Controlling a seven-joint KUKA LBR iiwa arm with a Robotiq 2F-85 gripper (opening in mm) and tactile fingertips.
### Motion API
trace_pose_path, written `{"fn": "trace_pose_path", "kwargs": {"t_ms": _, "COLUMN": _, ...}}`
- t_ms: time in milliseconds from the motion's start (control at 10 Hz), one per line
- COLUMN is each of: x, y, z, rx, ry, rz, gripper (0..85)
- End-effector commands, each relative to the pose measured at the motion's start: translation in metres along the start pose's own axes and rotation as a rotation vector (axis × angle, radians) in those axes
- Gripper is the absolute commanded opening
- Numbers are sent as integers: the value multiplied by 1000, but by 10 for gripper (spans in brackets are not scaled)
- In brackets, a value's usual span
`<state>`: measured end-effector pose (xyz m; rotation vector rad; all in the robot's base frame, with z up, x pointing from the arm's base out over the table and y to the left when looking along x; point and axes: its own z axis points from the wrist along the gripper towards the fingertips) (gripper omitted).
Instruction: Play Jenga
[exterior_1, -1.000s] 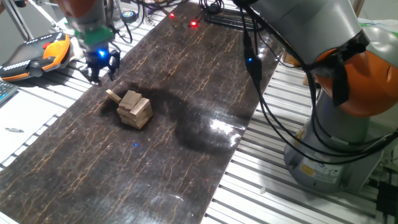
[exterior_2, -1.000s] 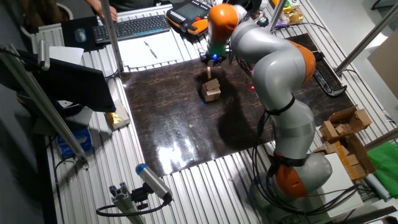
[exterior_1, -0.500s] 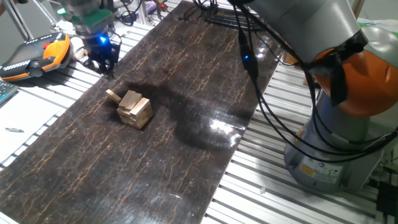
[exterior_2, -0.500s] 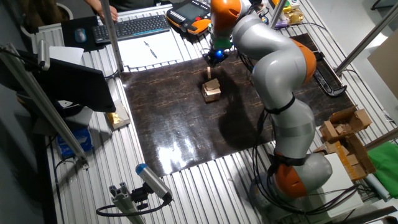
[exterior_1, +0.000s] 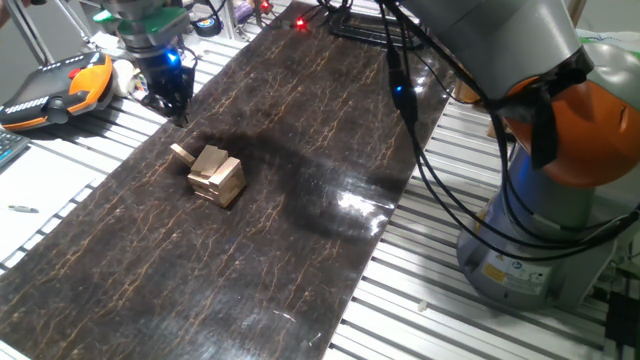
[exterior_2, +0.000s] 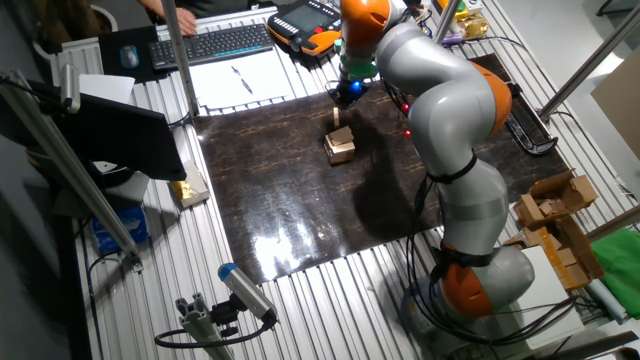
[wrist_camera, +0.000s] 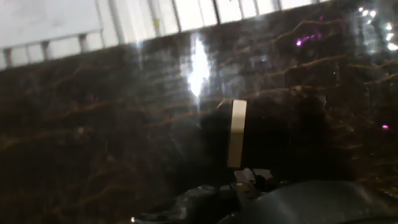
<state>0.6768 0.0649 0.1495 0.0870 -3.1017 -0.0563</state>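
Here, blocky pale-wood Jenga (exterior_1: 215, 175) on glossy veined mat (exterior_1: 300, 250).

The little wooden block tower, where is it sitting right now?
In one fixed view the Jenga stack sits on the dark mat's left part, one block sticking out at its upper left. The tool hangs beyond it, near the mat's far edge.

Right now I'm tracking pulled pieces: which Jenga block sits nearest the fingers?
The lone block sticking out of the stack toward the gripper; the rest stay stacked.
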Motion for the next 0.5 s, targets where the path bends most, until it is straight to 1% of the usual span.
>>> {"fn": "trace_pose_path", "kwargs": {"t_ms": 0, "x": 0, "y": 1, "z": 0, "rx": -9, "ry": 1, "rz": -41, "gripper": 7}}
{"fn": "trace_pose_path", "kwargs": {"t_ms": 100, "x": -1, "y": 1, "z": 1, "rx": -13, "ry": -8, "rz": -45, "gripper": 7}}
{"fn": "trace_pose_path", "kwargs": {"t_ms": 300, "x": -1, "y": 1, "z": 2, "rx": -27, "ry": -11, "rz": -41, "gripper": 7}}
{"fn": "trace_pose_path", "kwargs": {"t_ms": 400, "x": 0, "y": 2, "z": 3, "rx": -26, "ry": -17, "rz": -38, "gripper": 7}}
